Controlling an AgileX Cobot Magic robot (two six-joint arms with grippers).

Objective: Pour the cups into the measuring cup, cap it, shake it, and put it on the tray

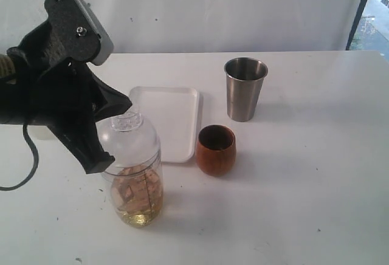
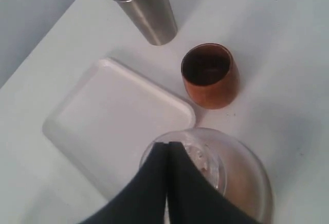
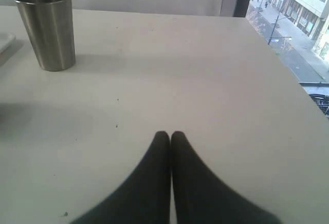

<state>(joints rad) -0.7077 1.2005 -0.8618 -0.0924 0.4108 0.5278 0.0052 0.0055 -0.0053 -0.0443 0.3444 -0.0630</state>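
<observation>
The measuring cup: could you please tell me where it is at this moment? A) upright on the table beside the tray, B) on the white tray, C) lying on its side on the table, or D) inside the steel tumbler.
A: the measuring cup, with its domed lid on, stands upright on the table next to the white tray, not on it.

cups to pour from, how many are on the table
2. The steel tumbler stands right of the white tray, toward the back; the wooden cup stands nearer, by the tray's near right corner. The black arm may hide others.
</observation>
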